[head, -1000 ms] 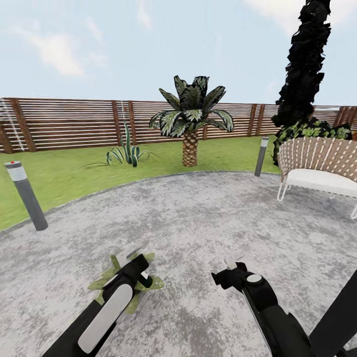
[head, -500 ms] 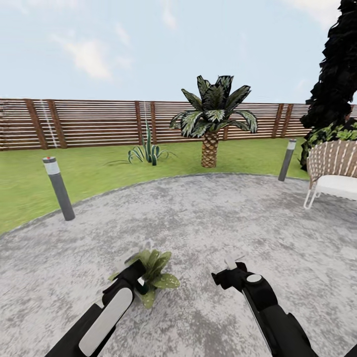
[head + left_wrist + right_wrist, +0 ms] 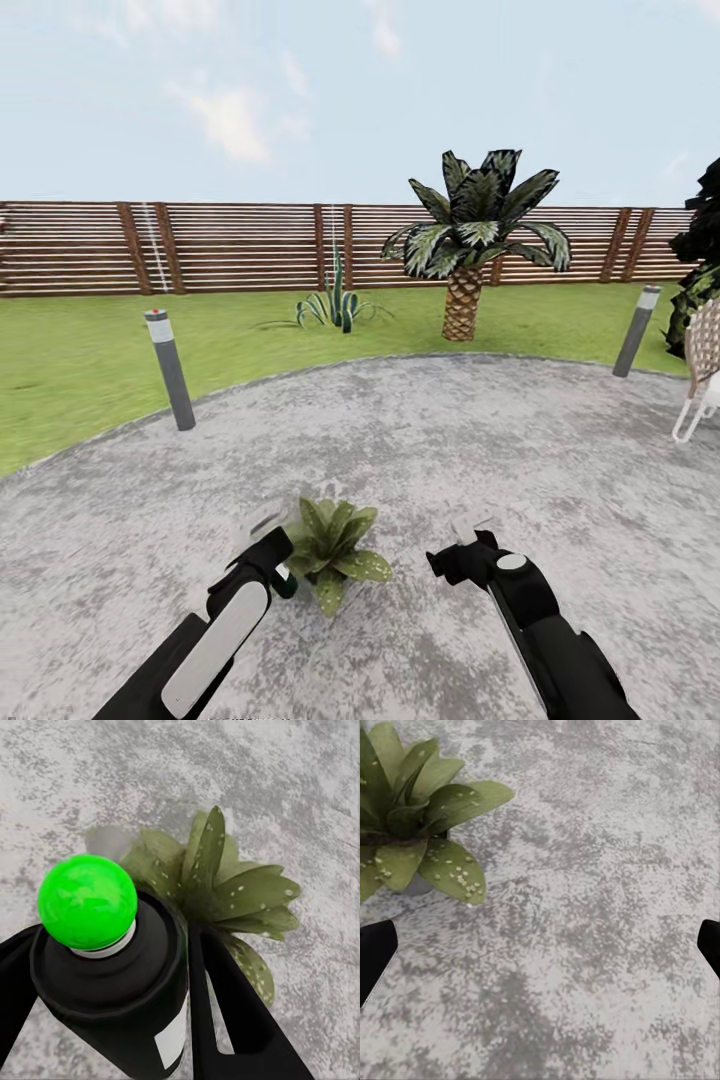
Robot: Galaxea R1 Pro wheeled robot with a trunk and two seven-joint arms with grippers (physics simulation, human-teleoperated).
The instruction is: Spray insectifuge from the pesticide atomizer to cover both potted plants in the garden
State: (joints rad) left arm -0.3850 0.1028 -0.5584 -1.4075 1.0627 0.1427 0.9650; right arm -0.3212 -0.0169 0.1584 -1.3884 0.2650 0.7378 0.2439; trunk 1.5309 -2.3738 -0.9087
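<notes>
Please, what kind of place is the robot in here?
Most likely a fenced garden: green lawn around a round grey paved circle, a brown slatted fence behind, and a palm on the grass.

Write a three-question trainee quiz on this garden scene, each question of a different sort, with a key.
1. True or false: the left gripper is shut on the spray bottle.
2. Multiple choice: the small potted plant stands on A) the lawn, B) the grey paving, C) a chair.
3. Fill in: the right gripper is ____ with nothing between its fingers.

Key:
1. True; the black fingers clamp the dark bottle on both sides.
2. B; its pot sits on the paved circle, just ahead of the left gripper.
3. Open; its fingertips show at the edges of the right wrist view, over bare paving.
</notes>
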